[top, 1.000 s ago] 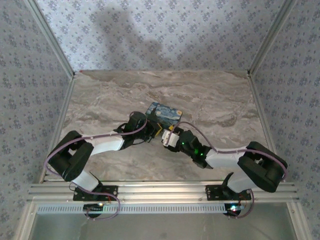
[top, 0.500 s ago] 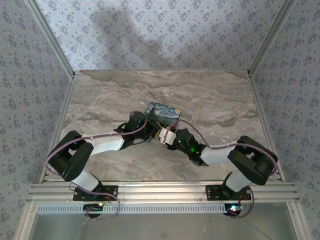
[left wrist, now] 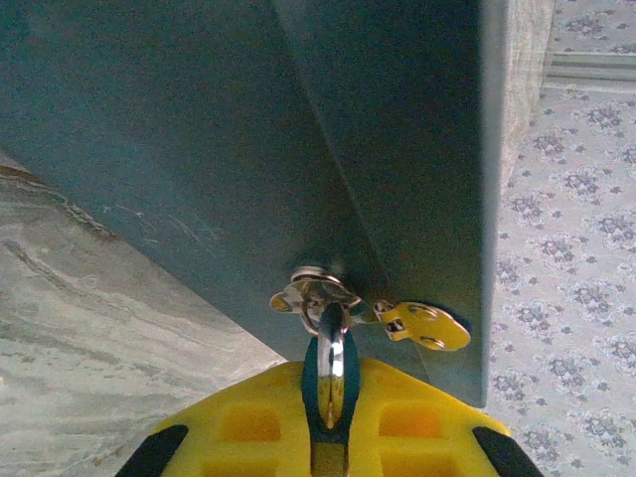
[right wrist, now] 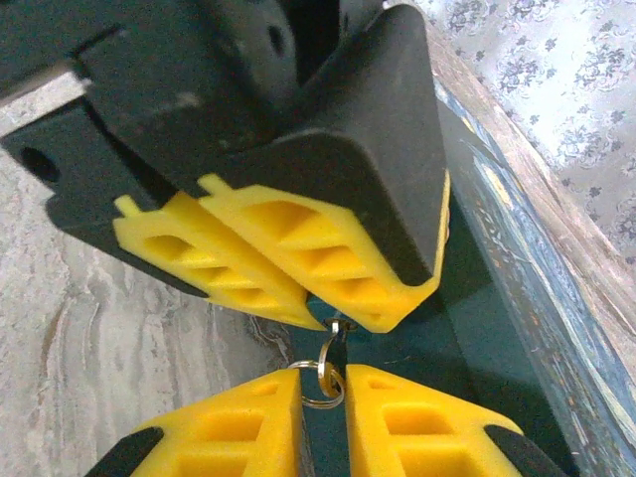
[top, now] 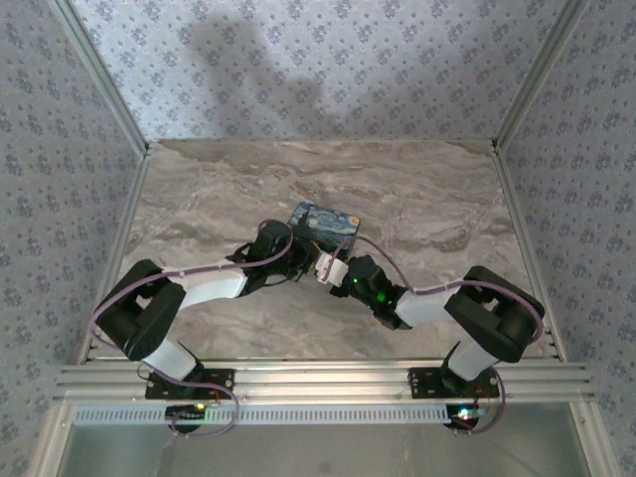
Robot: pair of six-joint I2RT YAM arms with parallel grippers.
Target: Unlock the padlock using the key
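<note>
The blue swirl-painted box stands mid-table, and both grippers meet at its near side. In the left wrist view my left gripper is shut on the padlock. Its shiny shackle runs up to the box's metal hasp. From the right wrist view, the left gripper sits just above my right gripper. Two small silvery key rings hang down from between the left fingertips into the narrow gap of the right fingers, which are closing on them. The key itself is hidden between the fingers.
A yellow metal tab sticks out beside the hasp on the box's dark side wall. Grey marble tabletop spreads round the box. Patterned walls and aluminium rails border the table.
The right gripper's fingers have drawn closer together around the key rings. The right arm has pushed slightly left toward the left gripper, its elbow drawn in. The left arm has stayed still.
</note>
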